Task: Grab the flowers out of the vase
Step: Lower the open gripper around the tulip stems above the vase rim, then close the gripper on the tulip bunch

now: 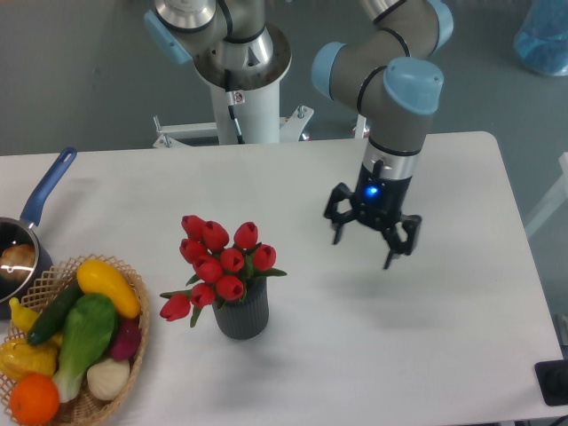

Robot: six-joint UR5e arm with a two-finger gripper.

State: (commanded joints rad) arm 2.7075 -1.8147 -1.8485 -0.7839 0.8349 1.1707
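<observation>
Flowers: the flowers stand upright in the vase on the bench, left of centre.
Gripper: the gripper hangs well right of them, jaws spread and empty.
Approach: come in above the buds, descend to the gathered stems, pinch there and lift straight upward.

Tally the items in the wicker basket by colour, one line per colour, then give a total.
Yellow: 3, among them the squash
Green: 2, among them the large leafy piece
Orange: 1
White: 1
Dark red: 1
Total: 8
</observation>
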